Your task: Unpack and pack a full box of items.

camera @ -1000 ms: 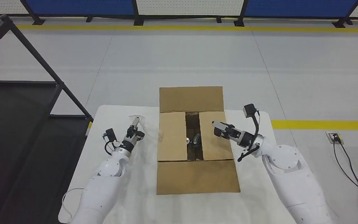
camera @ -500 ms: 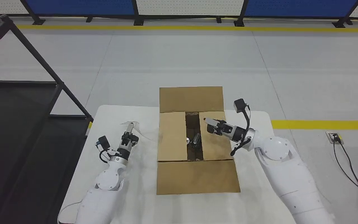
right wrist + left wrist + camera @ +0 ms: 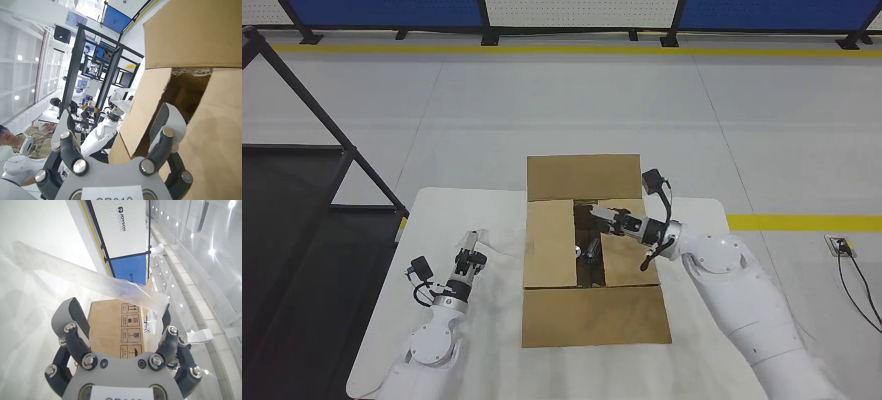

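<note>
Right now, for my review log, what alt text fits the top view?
An open cardboard box sits on a white table, with the right tool poised over the gap between its flaps. The left tool sits beside the box, clear plastic film draped across it.

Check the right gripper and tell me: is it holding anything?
No: the right gripper is open with nothing between its fingers, at the gap in the cardboard box.

One cardboard box (image 3: 582,178), one clear plastic bag (image 3: 105,283), one white table (image 3: 502,215), two pincers: left pincer (image 3: 121,306), right pincer (image 3: 115,111).
</note>
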Controlling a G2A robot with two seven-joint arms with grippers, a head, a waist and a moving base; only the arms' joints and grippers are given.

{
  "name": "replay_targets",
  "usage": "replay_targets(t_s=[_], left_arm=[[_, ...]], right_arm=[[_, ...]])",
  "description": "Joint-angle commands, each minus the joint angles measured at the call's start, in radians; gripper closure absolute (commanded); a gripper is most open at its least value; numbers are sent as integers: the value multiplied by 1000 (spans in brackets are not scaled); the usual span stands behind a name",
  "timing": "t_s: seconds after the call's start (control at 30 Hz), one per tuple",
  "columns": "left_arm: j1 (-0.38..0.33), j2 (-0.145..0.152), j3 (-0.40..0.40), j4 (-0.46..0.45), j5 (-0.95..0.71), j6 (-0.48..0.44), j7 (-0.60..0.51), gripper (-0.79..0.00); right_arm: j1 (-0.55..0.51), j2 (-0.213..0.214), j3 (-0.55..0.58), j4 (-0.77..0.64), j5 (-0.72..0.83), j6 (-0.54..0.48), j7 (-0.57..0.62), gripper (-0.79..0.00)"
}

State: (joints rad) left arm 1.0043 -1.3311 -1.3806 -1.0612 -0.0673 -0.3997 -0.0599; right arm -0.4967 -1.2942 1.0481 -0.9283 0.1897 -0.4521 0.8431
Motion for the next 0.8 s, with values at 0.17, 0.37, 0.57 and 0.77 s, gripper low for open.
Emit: replay_targets(t_s=[0.17, 0.37, 0.57, 0.77], left_arm=[[0, 0, 0, 0, 0, 0, 0, -785], [50, -10, 6, -64, 39, 5, 170, -785], [109, -26, 31, -117, 126, 8, 382, -785], [141, -38, 55, -143, 223, 26, 499, -785]], right_arm=[[28, -16, -48, 3, 9, 44, 52, -785], [10, -17, -57, -27, -7, 49, 43, -785], [33, -45, -128, -68, -49, 37, -20, -785], [107, -93, -235, -26, -80, 44, -7, -785]])
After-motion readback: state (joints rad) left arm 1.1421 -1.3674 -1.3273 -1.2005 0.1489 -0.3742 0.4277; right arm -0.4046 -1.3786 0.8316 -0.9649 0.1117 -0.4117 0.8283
